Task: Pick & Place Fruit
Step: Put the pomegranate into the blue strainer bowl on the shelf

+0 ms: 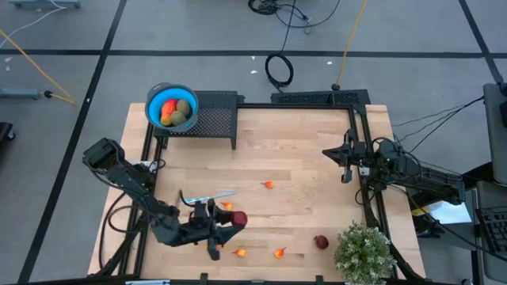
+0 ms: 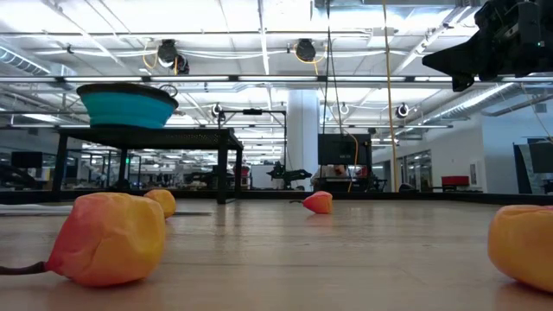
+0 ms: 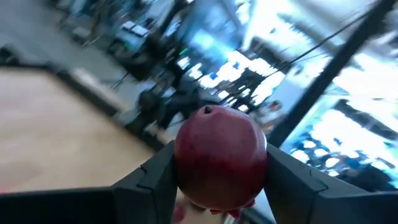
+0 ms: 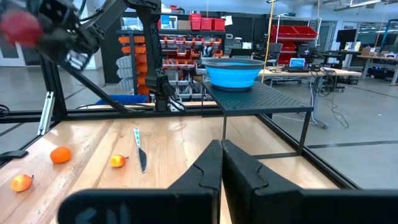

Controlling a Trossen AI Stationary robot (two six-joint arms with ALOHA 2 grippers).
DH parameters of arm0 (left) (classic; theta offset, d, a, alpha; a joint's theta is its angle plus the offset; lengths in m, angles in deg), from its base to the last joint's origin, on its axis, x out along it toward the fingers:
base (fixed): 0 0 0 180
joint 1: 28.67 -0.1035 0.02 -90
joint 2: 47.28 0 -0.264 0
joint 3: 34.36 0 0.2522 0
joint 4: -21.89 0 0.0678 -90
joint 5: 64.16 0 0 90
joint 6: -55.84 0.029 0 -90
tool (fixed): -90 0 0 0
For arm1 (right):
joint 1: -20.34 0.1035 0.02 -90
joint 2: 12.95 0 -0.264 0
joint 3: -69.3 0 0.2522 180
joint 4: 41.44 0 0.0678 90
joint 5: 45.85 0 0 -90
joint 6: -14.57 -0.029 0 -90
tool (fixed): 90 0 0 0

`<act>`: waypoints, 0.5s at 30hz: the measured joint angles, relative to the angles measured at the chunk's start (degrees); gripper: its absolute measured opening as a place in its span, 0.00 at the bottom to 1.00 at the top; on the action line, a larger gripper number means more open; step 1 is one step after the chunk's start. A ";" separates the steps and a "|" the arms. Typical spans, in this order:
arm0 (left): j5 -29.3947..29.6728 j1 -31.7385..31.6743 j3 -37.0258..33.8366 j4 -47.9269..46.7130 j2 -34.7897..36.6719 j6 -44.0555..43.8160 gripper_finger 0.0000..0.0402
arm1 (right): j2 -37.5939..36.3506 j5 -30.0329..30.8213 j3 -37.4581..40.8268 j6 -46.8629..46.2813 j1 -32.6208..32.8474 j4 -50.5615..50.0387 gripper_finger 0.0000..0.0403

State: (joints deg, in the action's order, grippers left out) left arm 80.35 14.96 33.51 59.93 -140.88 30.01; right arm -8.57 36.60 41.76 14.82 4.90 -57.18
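High view: left gripper clamps 1 dark red fruit near the tabletop's front edge; bowl holds 4 pieces, 6 remain loose; right gripper closed, idle.

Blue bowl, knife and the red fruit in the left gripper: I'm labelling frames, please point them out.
blue bowl (image 1: 152, 101): high view, left rim.
knife (image 4: 140, 155): right wrist view, mid-blade.
red fruit (image 3: 219, 155): left wrist view, front skin.
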 joint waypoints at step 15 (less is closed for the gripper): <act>-24.91 -2.75 0.09 24.35 0.00 26.05 0.48 | 0.01 0.00 0.00 0.28 0.02 -0.01 0.00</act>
State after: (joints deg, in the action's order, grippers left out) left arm 55.44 12.22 33.60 84.28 -140.88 56.06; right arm -8.56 36.60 41.76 15.10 4.92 -57.18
